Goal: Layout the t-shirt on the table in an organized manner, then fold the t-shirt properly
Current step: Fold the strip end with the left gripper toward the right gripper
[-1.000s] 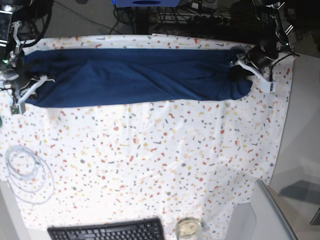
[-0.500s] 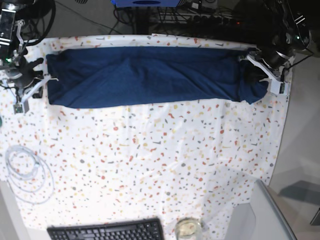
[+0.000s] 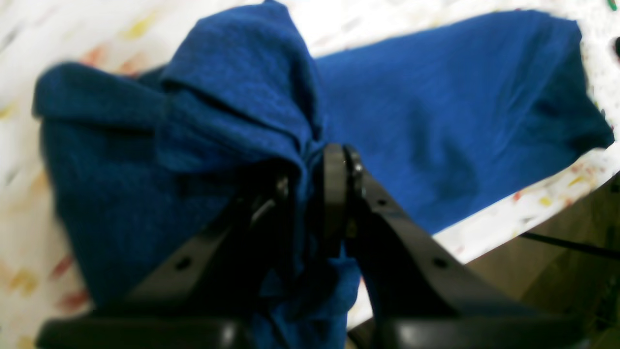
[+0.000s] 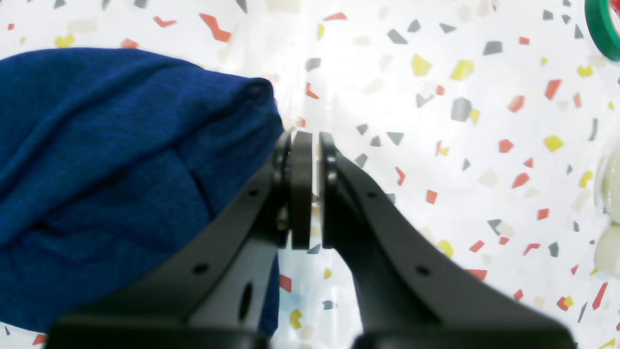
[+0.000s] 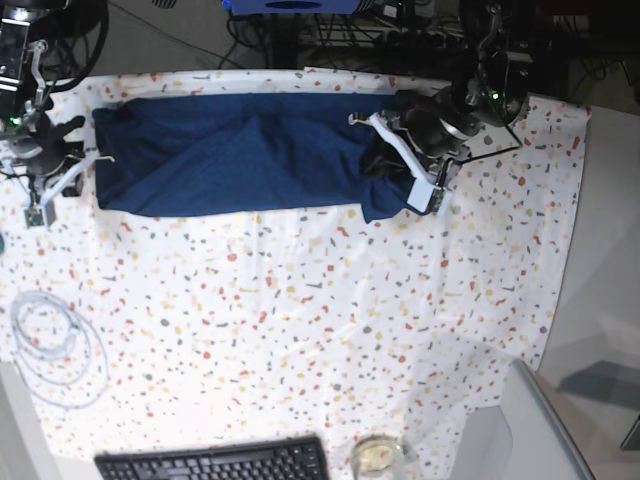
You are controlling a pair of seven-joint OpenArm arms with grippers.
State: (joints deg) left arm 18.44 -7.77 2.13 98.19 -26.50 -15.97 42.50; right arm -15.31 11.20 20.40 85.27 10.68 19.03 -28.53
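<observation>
The dark navy t-shirt (image 5: 230, 150) lies as a long band across the far side of the speckled white table (image 5: 300, 330). My left gripper (image 5: 392, 160) is shut on the shirt's right end, which is bunched and raised above the band. In the left wrist view, folds of the t-shirt (image 3: 460, 97) rise between the closed jaws of the left gripper (image 3: 310, 165). My right gripper (image 5: 92, 162) stands shut and empty just beside the shirt's left end. In the right wrist view, the right gripper (image 4: 305, 145) is over bare table (image 4: 460, 121), and the t-shirt (image 4: 106, 155) is to its left.
A black keyboard (image 5: 215, 462) and a glass jar (image 5: 377, 455) sit at the near edge. A coil of white cable (image 5: 55, 345) lies at the left. A green tape roll (image 4: 603, 22) shows in the right wrist view. Cables crowd the floor behind the table.
The shirt first slid to the right, away from the right gripper. Then the left gripper carried the shirt's right end leftward from the table's right edge toward the middle. The right arm barely moved.
</observation>
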